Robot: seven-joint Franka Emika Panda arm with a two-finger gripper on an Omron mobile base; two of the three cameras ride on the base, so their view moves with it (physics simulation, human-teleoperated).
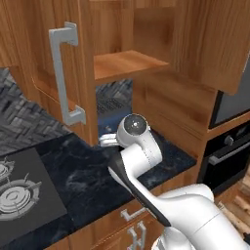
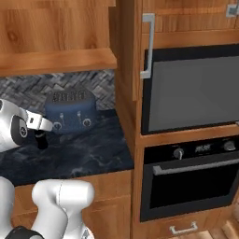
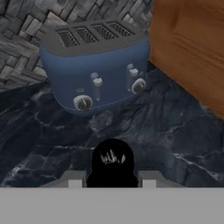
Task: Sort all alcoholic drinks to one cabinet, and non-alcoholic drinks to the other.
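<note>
One small black cola-style bottle [image 3: 112,164] sits clamped between the well-parted jaws of the two-finger gripper [image 3: 112,183], its dark rounded top showing at the bottom of the hand view and its dark body hanging below the wrist in the right base view [image 2: 42,140]. The bottle is carried in front of the blue four-slot toaster [image 3: 98,72], above the dark marbled stone counter [image 3: 175,135] on which the toaster stands. Above the toaster hangs the open wooden wall cabinet, whose bare shelf [image 1: 128,64] looks like the likely place for this non-alcoholic drink. To do it well, the arm should lift the bottle straight up, clear of the toaster, keep it upright, pass inside the open door with the grey handle [image 1: 63,73], and release only once its base rests flat on the shelf.
</note>
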